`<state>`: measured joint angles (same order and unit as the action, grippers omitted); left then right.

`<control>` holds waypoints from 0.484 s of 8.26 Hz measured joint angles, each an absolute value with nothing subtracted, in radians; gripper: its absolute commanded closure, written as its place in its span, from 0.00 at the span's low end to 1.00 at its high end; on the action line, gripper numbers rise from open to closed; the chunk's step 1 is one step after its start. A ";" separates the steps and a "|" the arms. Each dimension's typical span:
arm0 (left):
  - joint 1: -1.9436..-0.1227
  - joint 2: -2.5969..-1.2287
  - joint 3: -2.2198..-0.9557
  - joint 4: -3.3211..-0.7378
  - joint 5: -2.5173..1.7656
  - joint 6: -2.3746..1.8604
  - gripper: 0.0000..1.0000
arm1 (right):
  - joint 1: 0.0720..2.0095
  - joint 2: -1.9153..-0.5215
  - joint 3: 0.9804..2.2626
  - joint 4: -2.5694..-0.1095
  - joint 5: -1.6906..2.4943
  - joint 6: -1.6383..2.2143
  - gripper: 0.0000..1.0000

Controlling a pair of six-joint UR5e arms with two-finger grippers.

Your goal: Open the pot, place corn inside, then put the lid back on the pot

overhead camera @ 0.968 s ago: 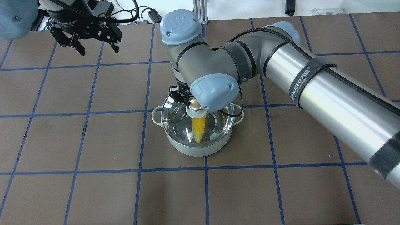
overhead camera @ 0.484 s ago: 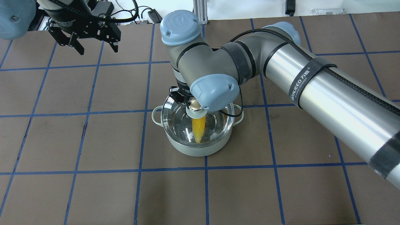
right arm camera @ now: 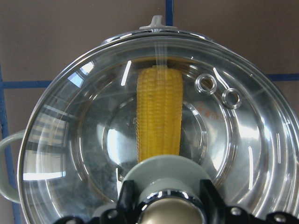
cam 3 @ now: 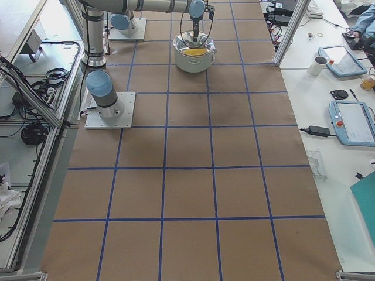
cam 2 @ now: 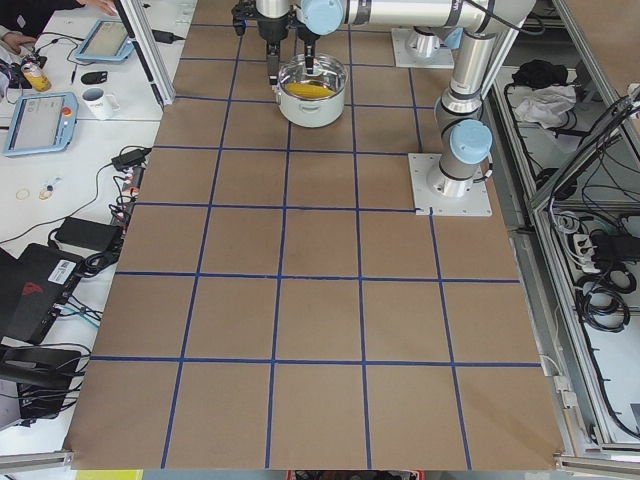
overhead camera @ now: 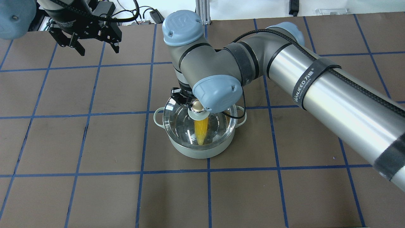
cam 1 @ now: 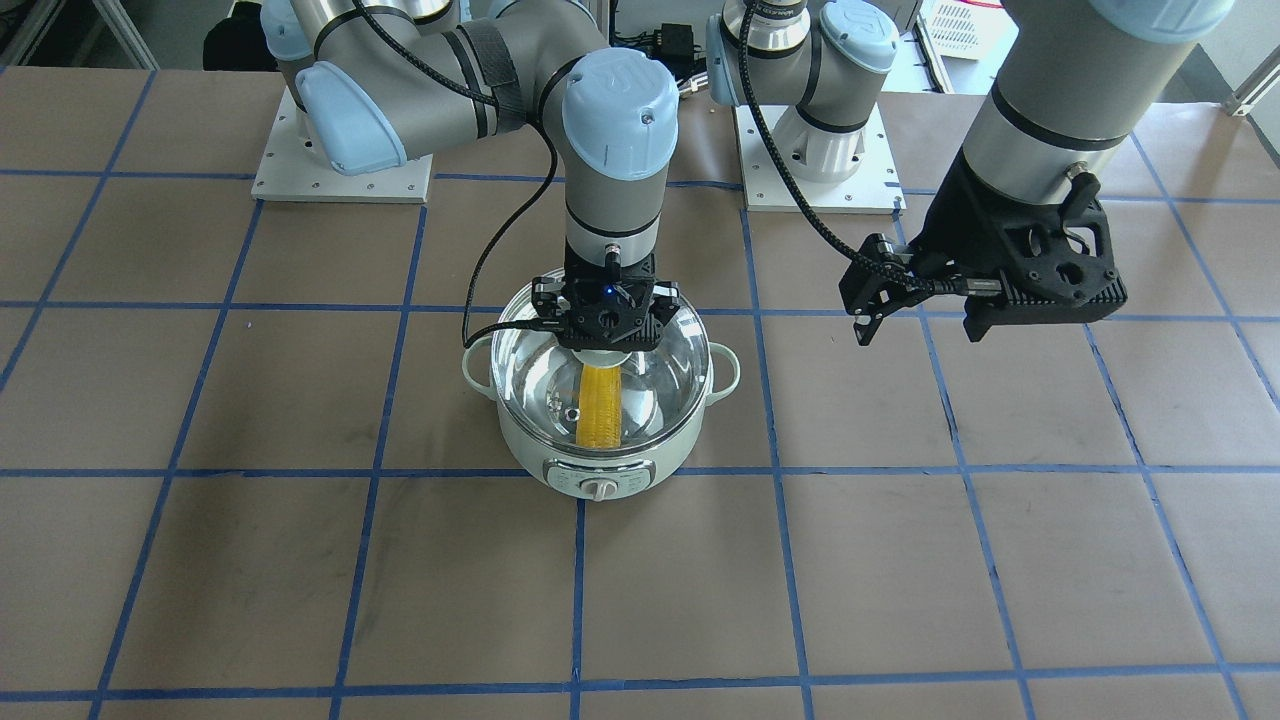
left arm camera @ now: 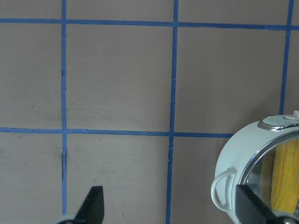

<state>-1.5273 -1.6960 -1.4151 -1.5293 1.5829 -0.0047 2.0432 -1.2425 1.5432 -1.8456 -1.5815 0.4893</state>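
Observation:
The mint-green pot [cam 1: 600, 468] stands mid-table, its dial panel facing away from the robot. The yellow corn [cam 1: 598, 405] lies inside it, seen through the clear glass lid [cam 1: 660, 372], which sits level on the pot's rim. My right gripper [cam 1: 605, 342] points straight down over the lid's centre, its fingers closed on either side of the beige-gold knob [right arm camera: 168, 213]. The glass lid fills the right wrist view. My left gripper [overhead camera: 98, 50] is open and empty, held high over the far left of the table; the pot's edge [left arm camera: 236, 156] shows in the left wrist view.
Brown table mat with a blue tape grid [overhead camera: 145, 142]. The right arm's long forearm [overhead camera: 332, 95] slants across the right half of the overhead view. The arm bases [cam 1: 345, 175] stand at the robot's side of the table.
My left gripper has not moved. The right gripper, lid, pot and corn have not moved.

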 measured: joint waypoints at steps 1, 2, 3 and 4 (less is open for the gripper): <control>-1.527 -1.695 -1.415 -1.529 1.582 -0.005 0.00 | 2.043 -1.243 1.543 -1.846 -1.579 0.489 0.60; -1.527 -1.693 -1.415 -1.530 1.582 -0.005 0.00 | 2.043 -1.243 1.543 -1.846 -1.578 0.489 0.49; -1.528 -1.687 -1.413 -1.533 1.582 -0.005 0.00 | 2.043 -1.243 1.543 -1.847 -1.577 0.488 0.43; -1.530 -1.678 -1.412 -1.536 1.584 -0.005 0.00 | 2.043 -1.243 1.543 -1.848 -1.578 0.488 0.42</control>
